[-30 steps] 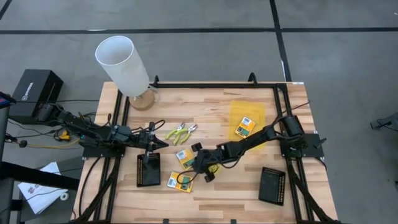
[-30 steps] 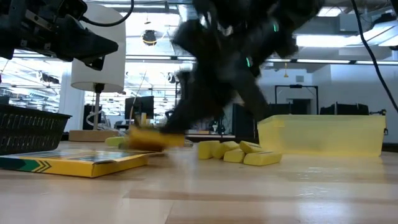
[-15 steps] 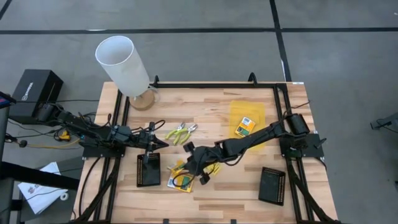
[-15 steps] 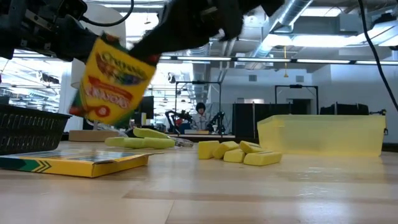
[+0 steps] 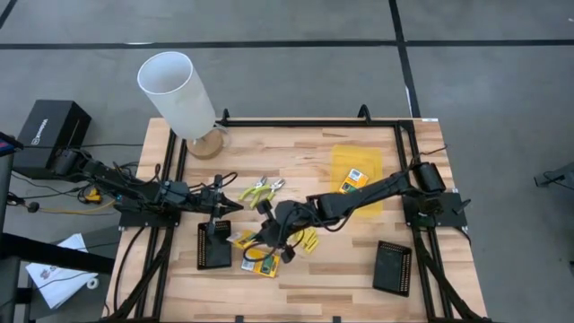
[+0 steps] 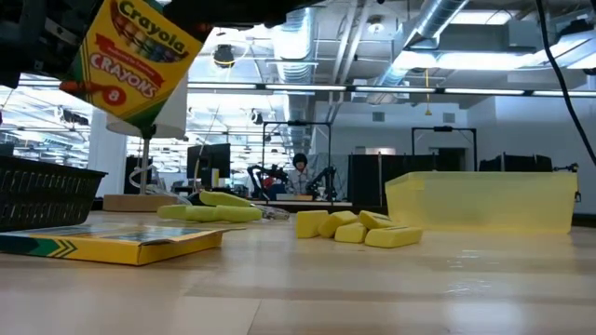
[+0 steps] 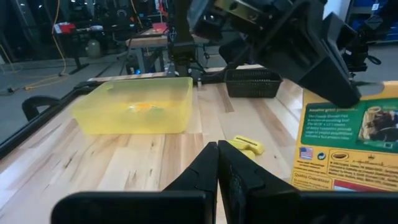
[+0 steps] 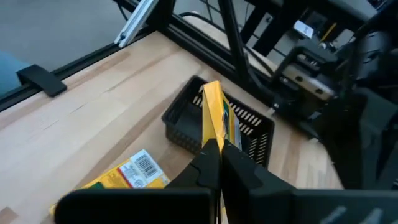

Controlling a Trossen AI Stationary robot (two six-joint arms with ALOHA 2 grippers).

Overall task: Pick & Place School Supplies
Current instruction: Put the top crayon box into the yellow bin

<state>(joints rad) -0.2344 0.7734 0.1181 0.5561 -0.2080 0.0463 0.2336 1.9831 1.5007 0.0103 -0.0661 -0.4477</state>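
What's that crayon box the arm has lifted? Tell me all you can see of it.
The crayon box is small, flat, seemingly cardboard, yellow and green, printed "Crayola Crayons 8", with product text on its back. It hangs tilted in the air, pinched by its edge in the right gripper, which is shut on it, above the table near a black mesh tray.

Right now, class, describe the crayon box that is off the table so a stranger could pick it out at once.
Start at the white cylindrical lampshade at the wooden table's far left corner, then come toward the black square mesh tray below it. Just right of that tray, the right end effector holds a flat yellow-and-green Crayola crayon box in the air; the other boxes lie flat.
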